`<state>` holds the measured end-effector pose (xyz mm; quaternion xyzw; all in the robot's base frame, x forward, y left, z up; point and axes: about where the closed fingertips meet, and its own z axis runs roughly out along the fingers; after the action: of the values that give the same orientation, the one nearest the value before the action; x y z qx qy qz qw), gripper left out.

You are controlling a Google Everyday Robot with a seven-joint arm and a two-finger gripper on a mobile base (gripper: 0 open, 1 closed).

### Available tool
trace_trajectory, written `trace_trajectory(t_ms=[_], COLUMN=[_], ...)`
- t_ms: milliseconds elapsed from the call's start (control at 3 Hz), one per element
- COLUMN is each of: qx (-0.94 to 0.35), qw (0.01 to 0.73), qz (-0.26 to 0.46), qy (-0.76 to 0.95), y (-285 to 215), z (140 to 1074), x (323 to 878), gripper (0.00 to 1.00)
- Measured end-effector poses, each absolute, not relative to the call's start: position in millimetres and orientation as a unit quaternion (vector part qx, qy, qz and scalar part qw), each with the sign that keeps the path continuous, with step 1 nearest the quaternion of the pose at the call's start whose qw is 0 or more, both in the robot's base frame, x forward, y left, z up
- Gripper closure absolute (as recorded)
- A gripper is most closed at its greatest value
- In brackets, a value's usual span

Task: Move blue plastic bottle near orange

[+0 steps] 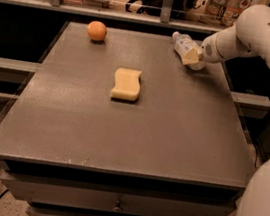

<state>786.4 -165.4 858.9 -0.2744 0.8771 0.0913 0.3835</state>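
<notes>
- The blue plastic bottle [181, 42] sits at the far right of the table [119, 143], between the gripper's fingers. It is tilted, with its small cap pointing up and to the left, toward the back edge.
- The gripper is closing around the bottle's lower end. A pale finger pad lies against the label, and most of the bottle sticks out free beyond it.
- The orange [97, 30] rests near the far left corner, well apart from the bottle. The step in hand looks like the grasp of the bottle.
- After that, I would carry the bottle along the far edge, where the path to the orange is bare. The yellow sponge [127, 84] lies nearer the middle and out of the way.
- The grip is on one end only, so a slow, level sweep should keep the light bottle from swinging or slipping.
- The orange is round and likely to roll, so the bottle is best set down just beside it without touching.
- Lower the bottle fully onto the surface before releasing it, or it may roll away.
- The white arm [257, 32] comes in from the right. Its thick elbow is raised above the table's right rim, and the forearm angles down and left to the wrist at the bottle.
</notes>
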Motion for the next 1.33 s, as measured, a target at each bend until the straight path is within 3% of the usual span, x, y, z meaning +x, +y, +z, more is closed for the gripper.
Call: trace_trajectory(t_ms=[333, 667, 1000, 1333], qx=[-0.292, -0.345, -0.429, -0.447], qw=[0.399, 0.411, 0.42, 0.419], qz=[0.081, 0.073, 0.082, 0.075], qy=[0.865, 0.84, 0.796, 0.787], y=[-158.6, -132.2, -90.2, -88.8], z=[879.2, 913.8, 947.7, 944.8], x=[784.0, 777.6, 758.7, 758.1], gripper=[0.9, 1.0, 1.0, 1.0])
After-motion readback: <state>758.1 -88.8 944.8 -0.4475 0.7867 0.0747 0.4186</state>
